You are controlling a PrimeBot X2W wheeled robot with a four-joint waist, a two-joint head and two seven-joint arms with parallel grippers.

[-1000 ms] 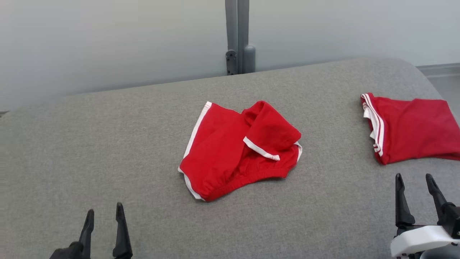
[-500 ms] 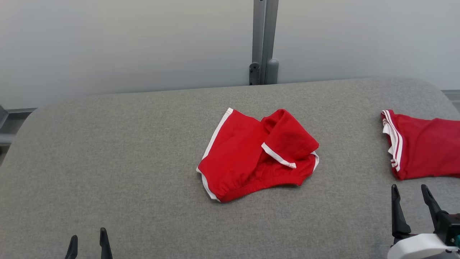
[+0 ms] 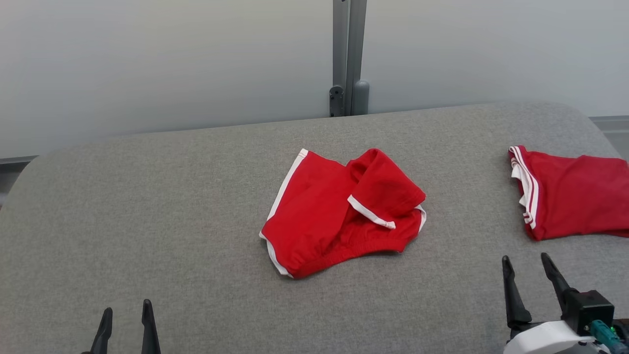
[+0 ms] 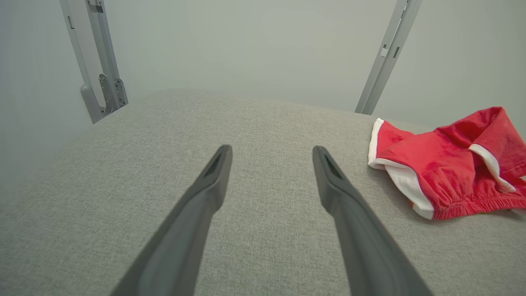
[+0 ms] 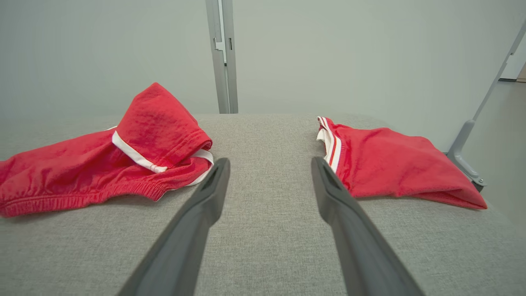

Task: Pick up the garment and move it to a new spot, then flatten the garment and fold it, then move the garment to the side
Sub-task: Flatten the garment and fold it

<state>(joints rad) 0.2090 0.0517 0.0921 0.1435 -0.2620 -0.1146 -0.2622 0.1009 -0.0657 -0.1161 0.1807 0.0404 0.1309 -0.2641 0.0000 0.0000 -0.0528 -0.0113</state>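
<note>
Garment (image 3: 339, 216) lies crumpled on the grey table (image 3: 147, 221) in the head view, one leg flopped over itself and nothing flattened yet. The left gripper (image 3: 127, 306) sits nearer than it and to its left, the right gripper (image 3: 525, 256) nearer and to its right. Both are wide open and empty, probably poised for the pickup.

In the left wrist view the garment (image 4: 444, 172) lies right of the fingers.

In the right wrist view the fingers aim between the garment and a second red piece (image 5: 394, 164) to its right, which could be grabbed by mistake.

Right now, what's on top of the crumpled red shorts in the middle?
Its own cloth: one leg flap, edged with white trim, is folded over the right part of the shorts. Nothing else rests on them. Whatever lies beneath that flap is covered.
</note>
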